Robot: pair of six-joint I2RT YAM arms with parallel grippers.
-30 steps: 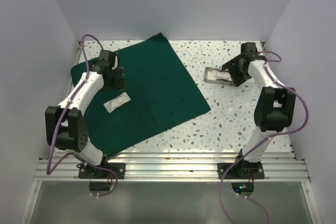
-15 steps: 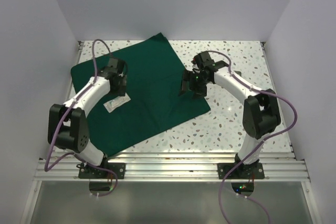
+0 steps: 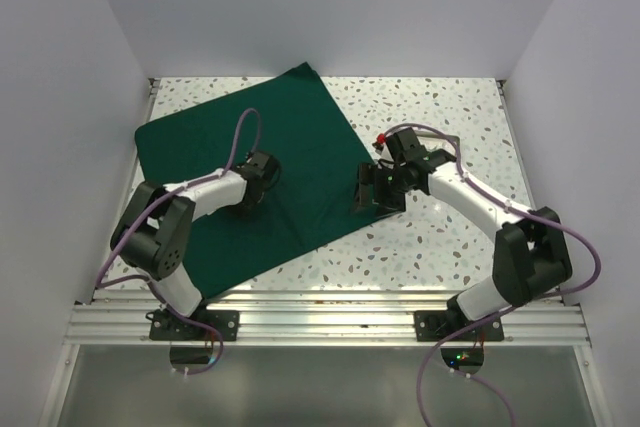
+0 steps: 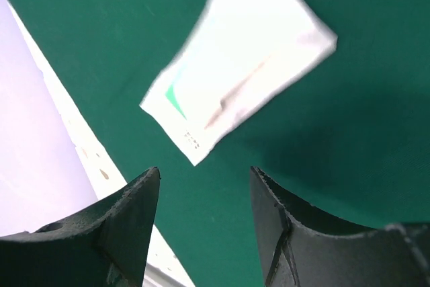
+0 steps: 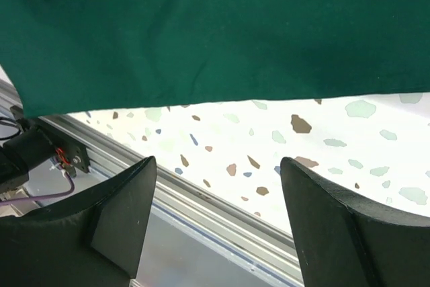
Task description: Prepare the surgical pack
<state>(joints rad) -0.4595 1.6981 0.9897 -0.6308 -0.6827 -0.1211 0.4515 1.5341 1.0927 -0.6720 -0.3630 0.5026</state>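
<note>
The left gripper [image 4: 204,173] by the white packet [image 4: 238,58] and the right gripper [image 5: 218,162] over the green drape [image 5: 201,31] edge are both open and empty.

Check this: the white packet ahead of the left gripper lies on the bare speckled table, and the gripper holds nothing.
Wrong surface: the white packet lies on the green cloth instead, as the left wrist view shows. The left gripper does hold nothing.

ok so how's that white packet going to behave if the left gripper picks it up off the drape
Probably light and floppy: the white packet looks thin and lies flat on the green drape. Lying so flat, it may slide or drag cloth along rather than lift cleanly.
</note>
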